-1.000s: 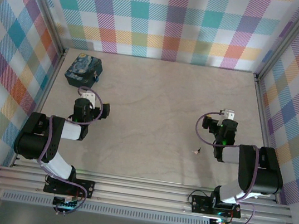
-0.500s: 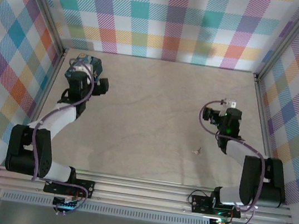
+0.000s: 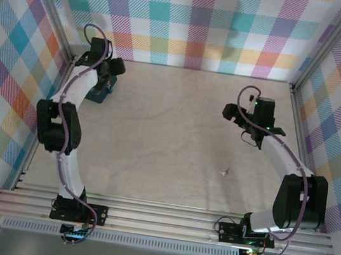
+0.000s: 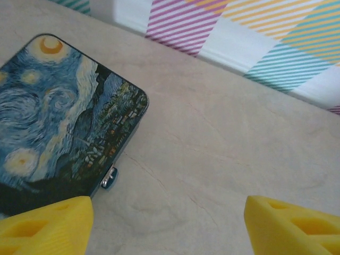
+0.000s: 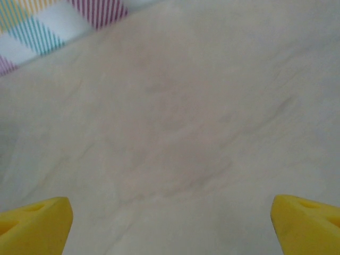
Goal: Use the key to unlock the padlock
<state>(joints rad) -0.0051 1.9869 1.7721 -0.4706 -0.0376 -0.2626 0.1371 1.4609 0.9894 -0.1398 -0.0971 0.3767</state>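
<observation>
Top view: since a second ago my left arm has stretched into the far-left corner, and the box [image 3: 97,96] peeks out beneath it. The key [image 3: 223,171] lies unmoved, well apart from the box.

Left wrist: the left gripper [image 4: 167,228] is spread, pinching nothing. The box's metal nub [image 4: 109,178] juts from its edge towards the fingers. I can't tell its long axis.

Right wrist: the right gripper [image 5: 170,226] is spread over the table [image 5: 175,106].
</observation>
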